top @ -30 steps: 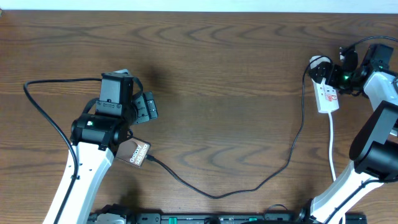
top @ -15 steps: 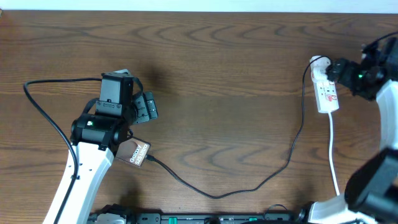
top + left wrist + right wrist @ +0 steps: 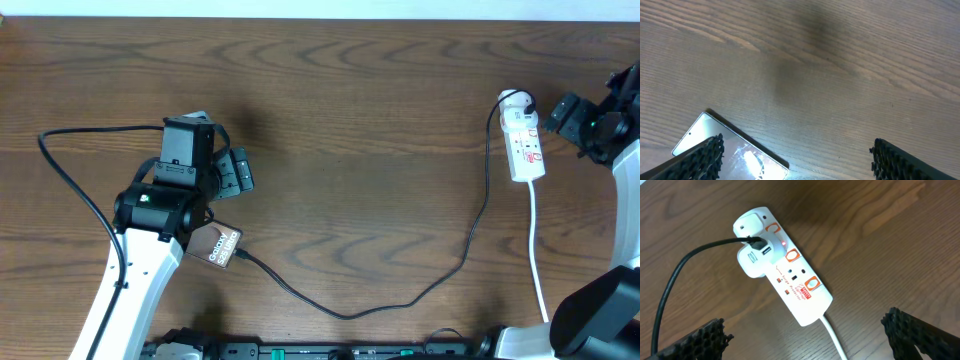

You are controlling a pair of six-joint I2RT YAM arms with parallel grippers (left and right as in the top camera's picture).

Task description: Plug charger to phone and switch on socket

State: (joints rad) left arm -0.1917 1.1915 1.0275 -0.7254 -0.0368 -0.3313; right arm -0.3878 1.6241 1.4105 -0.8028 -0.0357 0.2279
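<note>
The phone (image 3: 214, 245) lies flat at the front left, lettering up, with the charger (image 3: 350, 313) tip at its right end. The thin black cable loops right and up to a white adapter (image 3: 752, 255) plugged into the socket (image 3: 525, 145). In the right wrist view the socket (image 3: 795, 277) shows orange-red switches and a small red dot lit near the adapter. My right gripper (image 3: 560, 110) hangs open just right of the socket, touching nothing. My left gripper (image 3: 233, 172) is open above the table just behind the phone. The glossy phone (image 3: 730, 155) shows beneath my left fingertip (image 3: 697, 162).
The socket's white cord (image 3: 535, 250) runs down toward the front right, past the right arm's base. A thicker black robot cable (image 3: 70, 165) arcs around the left arm. Bare wooden table (image 3: 360, 170) lies between the two arms.
My right gripper has drawn back to the right, off the socket's top end. The left arm, phone and cable have not moved.
</note>
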